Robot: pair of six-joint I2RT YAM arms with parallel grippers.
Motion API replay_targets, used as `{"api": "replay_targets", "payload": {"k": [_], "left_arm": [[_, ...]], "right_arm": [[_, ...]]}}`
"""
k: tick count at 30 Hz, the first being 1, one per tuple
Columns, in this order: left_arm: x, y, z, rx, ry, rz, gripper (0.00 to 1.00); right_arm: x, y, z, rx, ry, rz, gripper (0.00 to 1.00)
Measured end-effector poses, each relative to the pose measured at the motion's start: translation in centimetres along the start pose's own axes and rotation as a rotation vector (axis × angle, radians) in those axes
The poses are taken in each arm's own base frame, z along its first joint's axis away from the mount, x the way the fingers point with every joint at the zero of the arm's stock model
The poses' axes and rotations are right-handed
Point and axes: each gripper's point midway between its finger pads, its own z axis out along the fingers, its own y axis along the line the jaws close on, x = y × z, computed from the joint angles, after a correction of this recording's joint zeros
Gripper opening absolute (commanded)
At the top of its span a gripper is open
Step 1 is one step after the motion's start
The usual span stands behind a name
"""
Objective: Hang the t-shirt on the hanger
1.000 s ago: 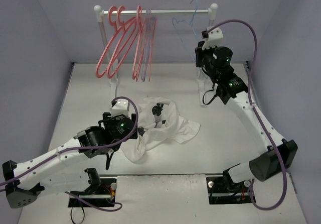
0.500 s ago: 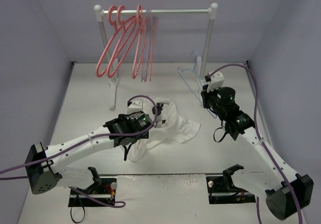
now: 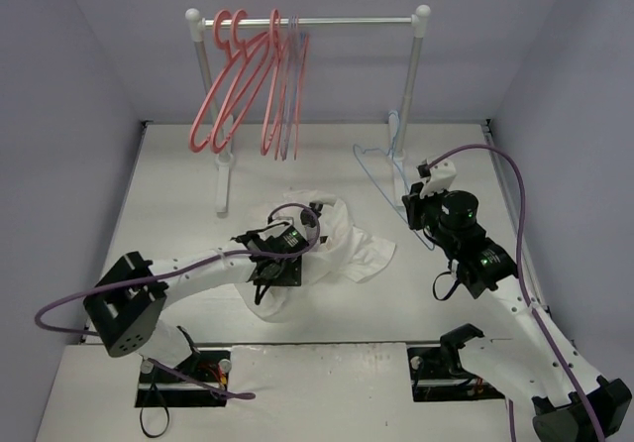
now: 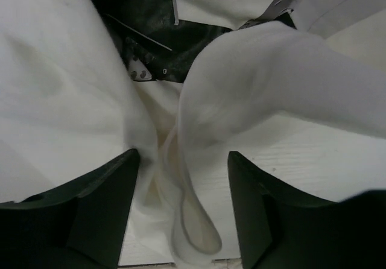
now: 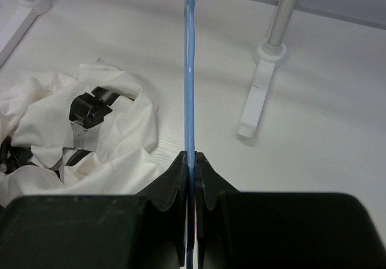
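l gripper [image 4: 183, 169] low, jaws apart; r gripper [image 5: 192, 163] jaws pinched tight.

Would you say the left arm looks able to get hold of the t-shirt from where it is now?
Probably yes: the left gripper stands open astride a fold of the t-shirt, with nothing else between its fingers.

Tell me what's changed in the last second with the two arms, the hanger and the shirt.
The right pincer, shut on the hanger, carried it from up by the rack down and toward the near edge, beside the t-shirt. The left arm reached forward into the t-shirt; the left pincer now straddles a fold, jaws open but narrowing. The pink hangers, rack and t-shirt pile stayed put.
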Motion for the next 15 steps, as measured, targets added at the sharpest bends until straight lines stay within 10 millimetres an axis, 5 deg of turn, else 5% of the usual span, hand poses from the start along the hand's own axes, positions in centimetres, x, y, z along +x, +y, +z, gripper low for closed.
{"api": "replay_targets", "payload": {"k": [3,7,10,15], "left_arm": [[1.0,0.4,1.8,-0.037,0.060,0.050,0.02],[-1.1,1.5,2.5,-0.088,0.052,0.119,0.00],[-6.2,1.9,1.4,-0.151,-0.084,0.210,0.00],[-14.8,1.7,-3.1,-0.217,-0.360,0.374,0.00]], "right_arm": [[0.1,0.1,-0.1,-0.002,0.003,0.008,0.00],[0.2,0.2,-0.1,-0.003,0.009,0.011,0.00],[0.3,0.1,-0.1,-0.003,0.014,0.010,0.00],[0.4,0.1,-0.1,-0.002,0.015,0.009,0.00]]}}
